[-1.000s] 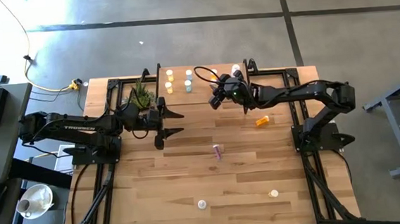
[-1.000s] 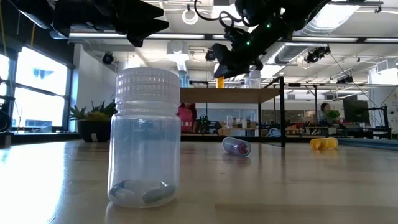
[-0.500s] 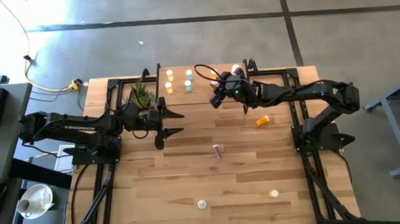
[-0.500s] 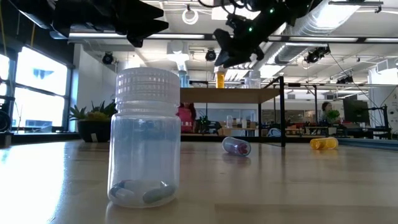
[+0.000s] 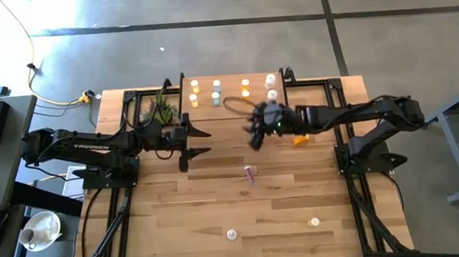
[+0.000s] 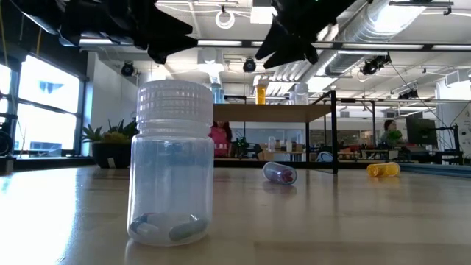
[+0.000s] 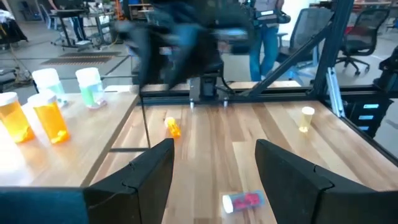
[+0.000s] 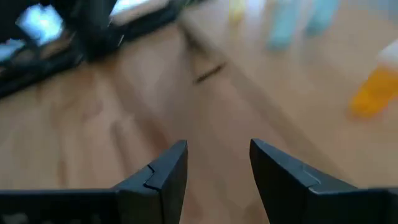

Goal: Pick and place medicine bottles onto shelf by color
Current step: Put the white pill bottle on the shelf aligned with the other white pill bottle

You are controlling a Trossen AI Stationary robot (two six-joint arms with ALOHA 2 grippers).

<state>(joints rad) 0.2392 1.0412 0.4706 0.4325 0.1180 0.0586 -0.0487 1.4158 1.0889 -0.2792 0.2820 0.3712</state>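
The shelf (image 5: 231,92) stands at the table's far edge with yellow (image 5: 194,87), pale blue (image 5: 216,86), orange (image 5: 245,84) and whitish (image 5: 270,80) bottles upright on it. On the table, an orange bottle (image 5: 299,140) and a pink one (image 5: 250,173) lie on their sides. A pale blue bottle (image 5: 231,234) and a yellow one (image 5: 313,221) are near the front edge. My right gripper (image 5: 253,139) is open and empty, in front of the shelf and above the table. My left gripper (image 5: 204,141) is open and empty, left of it.
A small green potted plant (image 5: 162,110) stands left of the shelf, close to my left arm. Black frame rails (image 5: 357,209) run along the table's left and right sides. The pale blue bottle (image 6: 171,162) stands upright close to the low camera.
My right gripper has drawn back from over the shelf toward the table's near edge and now hangs over the table in front of the shelf, still open. My left arm has kept still.
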